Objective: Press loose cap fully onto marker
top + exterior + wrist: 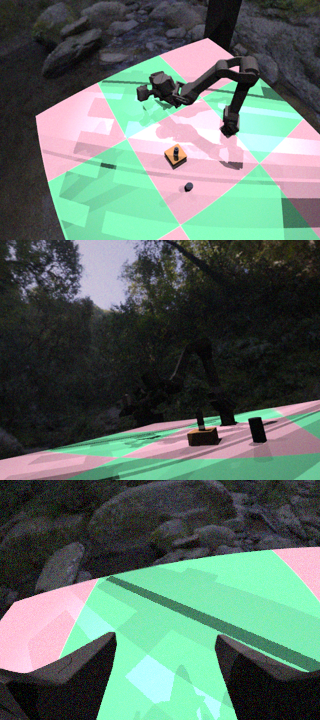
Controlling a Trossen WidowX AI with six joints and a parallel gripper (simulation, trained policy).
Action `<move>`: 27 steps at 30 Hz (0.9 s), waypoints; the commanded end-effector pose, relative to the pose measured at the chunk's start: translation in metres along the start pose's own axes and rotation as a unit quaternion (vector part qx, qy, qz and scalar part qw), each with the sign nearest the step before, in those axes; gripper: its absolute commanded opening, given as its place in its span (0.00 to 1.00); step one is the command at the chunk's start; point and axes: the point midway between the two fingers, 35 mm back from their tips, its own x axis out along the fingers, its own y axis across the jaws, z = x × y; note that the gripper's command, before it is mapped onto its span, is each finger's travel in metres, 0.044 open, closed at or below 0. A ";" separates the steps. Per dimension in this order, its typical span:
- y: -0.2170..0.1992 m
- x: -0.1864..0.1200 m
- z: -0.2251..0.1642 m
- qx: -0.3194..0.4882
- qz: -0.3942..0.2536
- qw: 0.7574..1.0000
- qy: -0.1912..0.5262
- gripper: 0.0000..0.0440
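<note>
Clock directions are read on the top view, with the block as the centre of the dial. Nearest is the dark cap [188, 186] [257, 429], standing upright on the pink part of the table [206, 222] [160, 468] at five o'clock, apart from the block. Next comes the orange block [169, 155] [202, 437], and the marker [176, 151] [200, 419] stands upright in it, its upper end bare. The cap is near the marker, not on it.

At two o'clock is the foot of the arm [204, 83] [209, 369]; from there the arm bends up and over toward eleven. Out at eleven, the gripper [146, 83] [134, 412] [167, 640] hangs over the green square, well apart from both cap and marker. Its fingers are apart, with nothing between them; in the wrist view they point toward the table's far edge. Beyond, at one, rises a dark post [222, 23]. Farthest off, grey rocks [73, 51] [165, 510] lie around eleven.
</note>
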 end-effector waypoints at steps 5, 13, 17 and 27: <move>0.034 0.000 0.003 0.027 0.026 0.999 0.025 0.70; 0.066 -0.004 0.003 0.050 0.046 0.996 0.056 0.70; 0.081 -0.008 0.001 0.062 0.056 0.994 0.072 0.70; 0.118 -0.022 -0.005 0.089 0.076 0.986 0.116 0.70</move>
